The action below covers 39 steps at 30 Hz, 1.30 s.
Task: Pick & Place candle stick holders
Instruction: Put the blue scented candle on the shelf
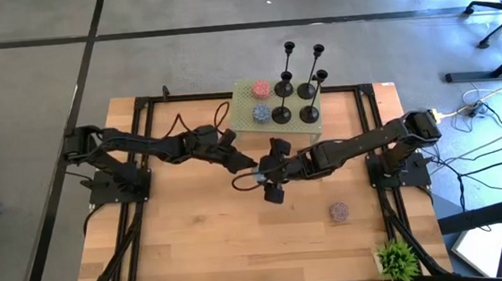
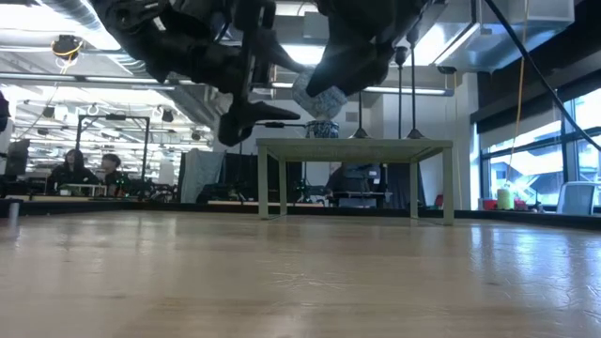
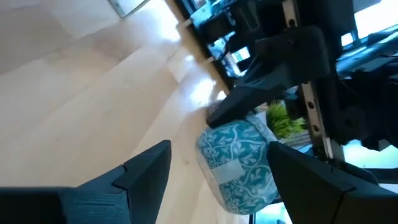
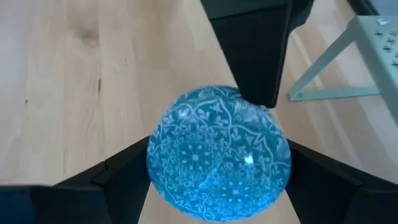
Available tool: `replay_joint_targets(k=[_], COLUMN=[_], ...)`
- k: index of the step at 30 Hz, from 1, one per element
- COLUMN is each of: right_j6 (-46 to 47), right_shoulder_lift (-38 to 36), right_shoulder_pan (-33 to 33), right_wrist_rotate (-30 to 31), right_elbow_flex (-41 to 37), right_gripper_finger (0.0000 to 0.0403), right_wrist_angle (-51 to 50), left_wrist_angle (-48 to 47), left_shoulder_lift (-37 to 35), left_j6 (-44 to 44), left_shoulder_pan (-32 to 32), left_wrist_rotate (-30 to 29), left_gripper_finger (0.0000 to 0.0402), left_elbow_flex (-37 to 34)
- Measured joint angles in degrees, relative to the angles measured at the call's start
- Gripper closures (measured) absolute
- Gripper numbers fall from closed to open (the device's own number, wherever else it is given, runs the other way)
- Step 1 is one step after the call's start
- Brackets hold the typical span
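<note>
Several black candle stick holders (image 1: pixel 294 90) stand by their round bases on a small green stand (image 1: pixel 246 101) at the table's far side. Both arms meet over the middle of the table. My right gripper (image 4: pixel 217 171) is shut on a round blue patterned ball (image 4: pixel 217 155), which also shows in the low view (image 2: pixel 315 99), well above the tabletop. My left gripper (image 3: pixel 217 177) reaches in from the table's left. It is open, with its fingers on either side of the same ball (image 3: pixel 239 165). My left gripper has one finger (image 4: pixel 255 56) lying against the ball's side (image 4: pixel 252 102). The other finger (image 3: pixel 146 171) stands apart from the ball. The fingers come nearly level from the table's left. My right gripper pinches the ball's two opposite sides (image 4: pixel 163 163) between its two fingers. It comes slanting down from the table's right. The ball is lifted clear of the table.
On the green stand beside the holders lie a red ball (image 1: pixel 260 89) and a blue one (image 1: pixel 261 114). Another ball (image 1: pixel 338 211) lies on the wooden table toward the near right. A small green plant (image 1: pixel 397 259) stands at the near right corner.
</note>
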Motion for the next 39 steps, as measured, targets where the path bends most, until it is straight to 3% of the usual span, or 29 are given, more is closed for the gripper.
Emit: replay_joint_targets(k=[18,39], right_j6=[2.8,-1.1], right_shoulder_lift=[0.0,0.0], right_shoulder_pan=[-0.3,-3.2], right_wrist_rotate=[0.6,-3.0], right_elbow_flex=[0.0,0.0], right_gripper_finger=[0.0086,0.0086], right_wrist_angle=[-1.9,5.4], left_wrist_angle=[-0.2,0.9], left_shoulder_lift=[-0.2,-0.2], left_j6=[-1.2,0.1], left_shoulder_pan=[-1.1,-1.2], left_wrist_rotate=[2.6,-2.4], left_gripper_finger=[0.0137,0.0137], left_elbow_flex=[0.1,0.1])
